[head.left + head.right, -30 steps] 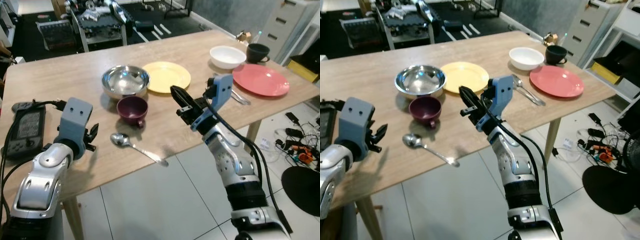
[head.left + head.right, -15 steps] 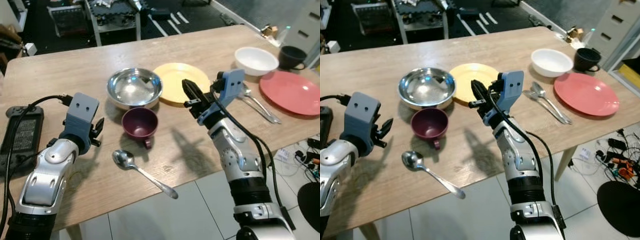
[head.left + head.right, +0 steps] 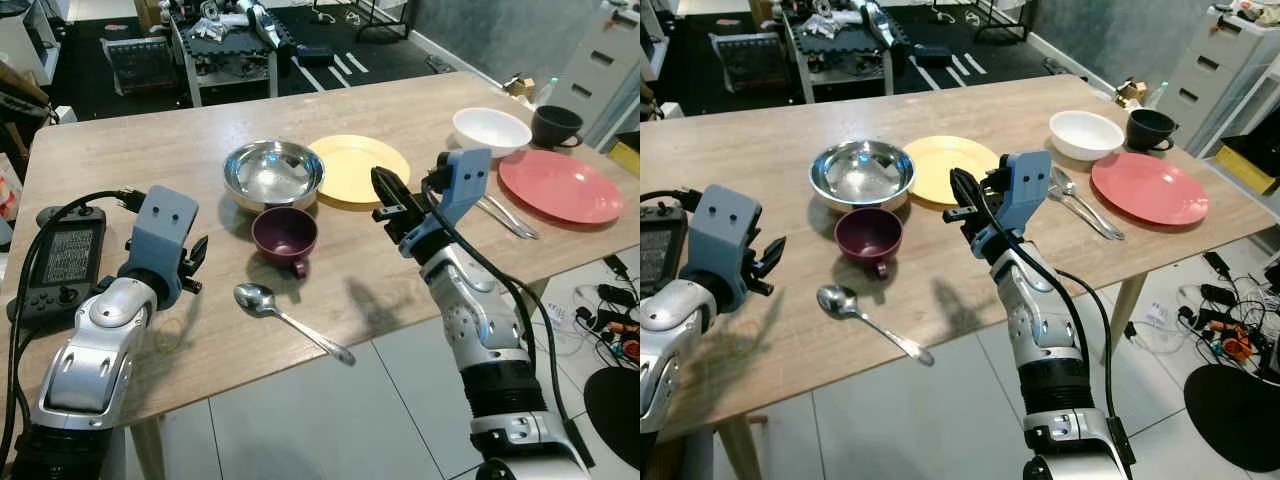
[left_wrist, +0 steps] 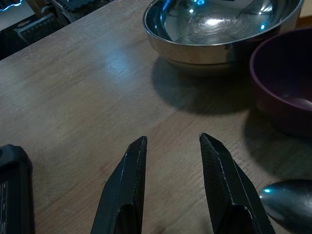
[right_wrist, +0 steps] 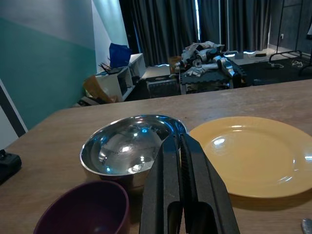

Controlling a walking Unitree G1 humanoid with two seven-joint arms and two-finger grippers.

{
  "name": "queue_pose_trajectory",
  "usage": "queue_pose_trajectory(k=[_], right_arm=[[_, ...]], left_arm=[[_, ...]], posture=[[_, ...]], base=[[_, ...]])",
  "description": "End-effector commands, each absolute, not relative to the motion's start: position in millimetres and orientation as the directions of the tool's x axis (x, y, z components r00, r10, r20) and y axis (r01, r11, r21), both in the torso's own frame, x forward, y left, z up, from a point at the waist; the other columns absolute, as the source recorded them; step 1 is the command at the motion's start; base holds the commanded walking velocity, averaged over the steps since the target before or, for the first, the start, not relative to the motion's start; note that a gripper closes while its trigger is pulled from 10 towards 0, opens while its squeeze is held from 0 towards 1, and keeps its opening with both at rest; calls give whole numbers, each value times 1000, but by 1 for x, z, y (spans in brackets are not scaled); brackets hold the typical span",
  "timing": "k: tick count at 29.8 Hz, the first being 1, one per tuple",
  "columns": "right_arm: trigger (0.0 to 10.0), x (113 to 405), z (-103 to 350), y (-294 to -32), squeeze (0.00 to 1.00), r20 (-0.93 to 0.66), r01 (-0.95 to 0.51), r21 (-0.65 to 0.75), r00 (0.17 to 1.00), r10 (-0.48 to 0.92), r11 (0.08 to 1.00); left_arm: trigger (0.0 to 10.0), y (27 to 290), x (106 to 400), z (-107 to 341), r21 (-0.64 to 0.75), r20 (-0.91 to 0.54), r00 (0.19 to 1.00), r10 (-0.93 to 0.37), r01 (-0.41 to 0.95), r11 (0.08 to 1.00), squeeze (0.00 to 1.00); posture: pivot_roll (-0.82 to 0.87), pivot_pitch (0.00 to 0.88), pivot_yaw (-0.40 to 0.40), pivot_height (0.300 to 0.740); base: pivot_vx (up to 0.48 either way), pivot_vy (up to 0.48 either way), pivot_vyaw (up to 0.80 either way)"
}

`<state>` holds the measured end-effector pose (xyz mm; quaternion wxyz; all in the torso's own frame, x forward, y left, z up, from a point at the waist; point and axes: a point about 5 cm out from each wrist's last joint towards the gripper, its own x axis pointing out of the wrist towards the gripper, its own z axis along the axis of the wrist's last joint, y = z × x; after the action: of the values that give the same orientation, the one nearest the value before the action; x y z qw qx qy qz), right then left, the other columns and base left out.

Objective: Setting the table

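Surface: light wooden table (image 3: 150,150) over white floor tiles; dark floor, shelving and clutter behind it, grey drawers at the far right.

Landmark: steel bowl (image 3: 273,173), near the table's middle.
- Maroon cup (image 3: 285,235): just in front of the steel bowl, handle toward the robot.
- Loose spoon (image 3: 290,321): in front of the cup, handle running out to the table edge.
- Yellow plate (image 3: 358,169): just right of the steel bowl.
- White bowl (image 3: 491,131), black mug (image 3: 557,125) and red plate (image 3: 559,186): well to the right. Two utensils (image 3: 505,218) lie beside the red plate; their type is hard to make out.
- Black handheld device (image 3: 60,264) with cable: far left, partly hidden by the left arm.

Left gripper (image 4: 170,146): low over bare wood left of the spoon, fingers parted, holding nothing.
Right gripper (image 5: 178,148): raised in front of the yellow plate, fingers pressed together, empty.

Against the frame half a second back: the camera has pulled away, so more of the table shows; the dishes lie as before, and both arms keep much the same posture.
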<state>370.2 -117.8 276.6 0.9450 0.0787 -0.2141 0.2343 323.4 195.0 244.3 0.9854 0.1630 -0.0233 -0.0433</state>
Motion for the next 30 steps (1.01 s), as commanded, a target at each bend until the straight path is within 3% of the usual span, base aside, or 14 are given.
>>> queue_pose_trajectory(k=[1, 8, 9, 12, 16, 20, 26, 30], right_arm=[[10000, 369, 272, -121, 0, 432, -462, 24, 805, 408, 886], [10000, 367, 270, -119, 0, 415, -470, -29, 797, 438, 882], [10000, 364, 266, -114, 0, 369, -499, -122, 780, 506, 858], [10000, 361, 264, -112, 0, 346, -524, -146, 767, 540, 839], [10000, 323, 253, -96, 0, 180, -766, -243, 567, 804, 595], [10000, 310, 237, -84, 0, 81, -817, -201, 536, 840, 541], [10000, 294, 203, -52, 0, -16, -887, -126, 449, 893, 443], [10000, 294, 182, -37, 0, -101, -877, -107, 479, 872, 469]], left_arm=[[10000, 198, 323, 237, 337, 10, 997, -81, 73, 939, 0], [10000, 199, 322, 237, 355, 13, 997, -80, 70, 932, 0], [10000, 200, 319, 238, 422, 19, 995, -94, 77, 904, 0], [10000, 200, 318, 237, 442, 13, 994, -105, 88, 893, 0], [10000, 197, 298, 232, 520, -116, 955, -272, 292, 803, 0], [10000, 212, 284, 230, 549, -218, 929, -298, 369, 750, 0], [10000, 246, 279, 235, 616, -251, 948, -197, 313, 723, 0], [10000, 255, 281, 237, 636, -245, 959, -142, 270, 723, 0]], posture=[[109, 185, 66, 740], [111, 181, 65, 740], [112, 180, 64, 740], [116, 179, 63, 740], [119, 181, 64, 740], [118, 184, 63, 740], [134, 188, 58, 740], [139, 193, 51, 740]], base=[[0, 0, 0], [0, 0, 0], [0, 0, 0], [0, 0, 0], [0, 0, 0], [0, 0, 0], [0, 0, 0], [0, 0, 0]])
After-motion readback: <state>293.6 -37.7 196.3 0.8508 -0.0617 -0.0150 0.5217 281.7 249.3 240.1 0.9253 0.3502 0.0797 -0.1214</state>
